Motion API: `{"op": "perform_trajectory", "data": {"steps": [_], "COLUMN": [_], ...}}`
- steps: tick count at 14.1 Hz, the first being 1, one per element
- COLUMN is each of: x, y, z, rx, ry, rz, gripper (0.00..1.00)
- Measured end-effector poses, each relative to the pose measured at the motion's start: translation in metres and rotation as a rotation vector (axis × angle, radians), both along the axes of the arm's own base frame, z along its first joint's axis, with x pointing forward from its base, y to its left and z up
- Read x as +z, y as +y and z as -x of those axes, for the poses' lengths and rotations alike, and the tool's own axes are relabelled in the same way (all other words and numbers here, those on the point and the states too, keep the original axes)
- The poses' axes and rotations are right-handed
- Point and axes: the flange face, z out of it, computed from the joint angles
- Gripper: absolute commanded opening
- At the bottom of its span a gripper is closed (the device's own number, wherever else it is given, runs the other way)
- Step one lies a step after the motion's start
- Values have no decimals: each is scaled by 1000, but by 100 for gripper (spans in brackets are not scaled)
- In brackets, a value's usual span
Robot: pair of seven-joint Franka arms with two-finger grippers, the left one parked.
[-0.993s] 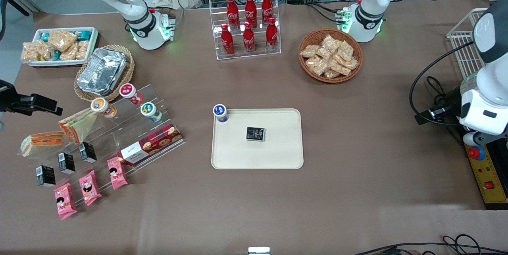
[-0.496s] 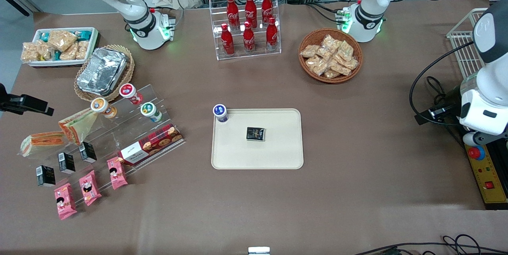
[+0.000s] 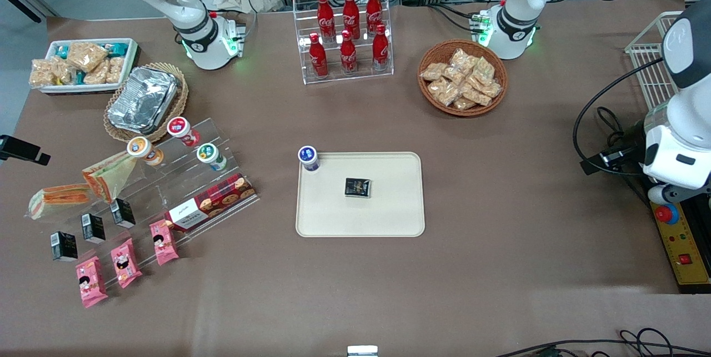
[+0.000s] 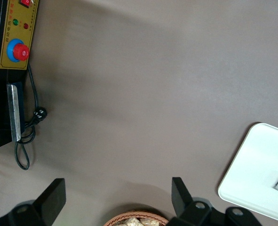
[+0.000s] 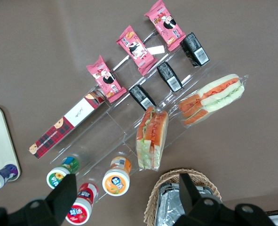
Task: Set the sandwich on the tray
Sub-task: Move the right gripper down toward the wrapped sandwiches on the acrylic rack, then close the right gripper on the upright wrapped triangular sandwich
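Since nothing has been lifted yet, the brown desk (image 3: pixel 500 207) reads as a shop-style layout, with goods sorted toward the working arm's end and the delivery spot kept central. The tray (image 3: pixel 389 212) lies flat in the middle of the desk, probably so that either arm could reach it. Most of its surface is bare, leaving room for a wedge to go down flat. A clear stepped rack (image 3: pixel 172 179) tilts its goods up for display, and the yellowish wedge (image 3: pixel 108 174) leans upright on it. The sandwich (image 3: pixel 58 200) instead lies on its side on the top step at the rack's outer end, well apart from the tray. Lying flat, it looks easier to take from above than its leaning neighbour. In the wrist view the sandwich (image 5: pixel 214 98) shows its red-orange and green layers. The claw (image 5: pixel 126 179) hangs high over the rack with its fingers spread wide and nothing between them, seemingly for a survey. On the tray, a black packet (image 3: pixel 357 187) sits near the centre and a blue-capped cup (image 3: pixel 308 158) stands at one corner
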Motion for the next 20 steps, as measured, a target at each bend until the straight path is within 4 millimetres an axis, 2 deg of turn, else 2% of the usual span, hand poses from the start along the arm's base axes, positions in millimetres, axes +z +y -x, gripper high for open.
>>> {"op": "perform_trajectory", "data": {"steps": [4,6,11,15,20], "x": [-2,-12,-60,-103,-134], "y": [-6,-17,-73,-88,-116], "z": [0,-1,-4,-23,-29], "rx": [-6,-66,-405,-694,-893], "ry": [11,30,112,110,104], "rz": [39,47,76,122,66], "gripper": [97,97,97,97,97]}}
